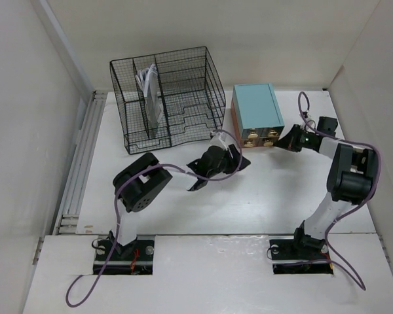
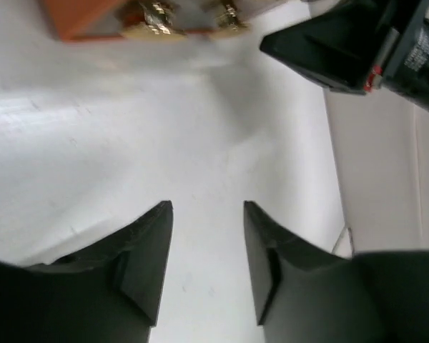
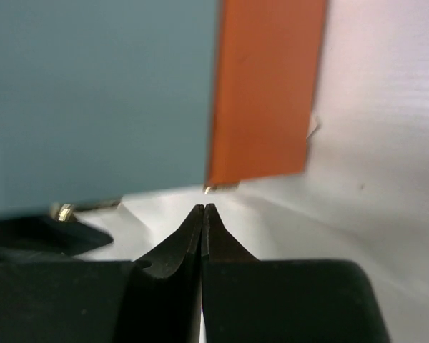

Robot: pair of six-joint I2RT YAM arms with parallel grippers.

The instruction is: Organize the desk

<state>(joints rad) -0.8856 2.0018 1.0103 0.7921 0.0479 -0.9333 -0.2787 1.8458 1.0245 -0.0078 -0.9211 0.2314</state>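
The white desk [image 1: 262, 203] lies between the walls, under both arms. At its far side stand a wire basket [image 1: 167, 98] and a teal drawer box [image 1: 255, 114]. The left gripper [image 2: 207, 211] has its jaws partly apart and holds nothing. The right gripper [image 3: 202, 211] has its jaws pressed together, empty, just in front of the box.

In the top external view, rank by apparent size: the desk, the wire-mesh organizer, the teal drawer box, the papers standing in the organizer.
1. desk
2. wire-mesh organizer
3. teal drawer box
4. papers
All sit at similar depth from the camera, so the order is clear.
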